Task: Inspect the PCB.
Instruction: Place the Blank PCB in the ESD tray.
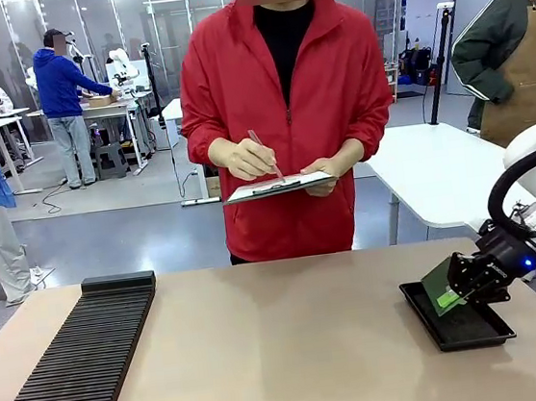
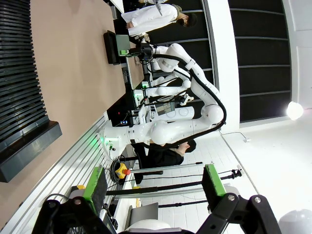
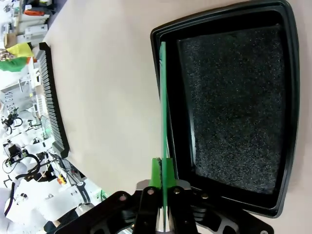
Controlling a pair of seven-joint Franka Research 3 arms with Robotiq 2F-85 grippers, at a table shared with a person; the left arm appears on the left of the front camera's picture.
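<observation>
The PCB [image 1: 441, 286] is a small green board held tilted just above the black tray's [image 1: 462, 330] left part, with my right gripper [image 1: 460, 287] shut on its edge. The right wrist view has the PCB [image 3: 163, 107] edge-on as a thin green line between the green pads [image 3: 156, 173], over the tray's [image 3: 290, 97] left rim. My left gripper [image 2: 153, 187] stands open off the table's side with nothing between its fingers [image 2: 95, 187]. In the left wrist view my right arm holds the PCB [image 2: 125, 51] by the tray [image 2: 111, 46]. A person [image 1: 277, 112] across the table writes on a clipboard [image 1: 276, 187].
A long black slotted rack [image 1: 74, 368] lies along the table's left side, also seen as the rack [image 3: 51, 97] in the right wrist view. A white table [image 1: 439, 171] stands behind at the right. Bare tabletop lies between the rack and the tray.
</observation>
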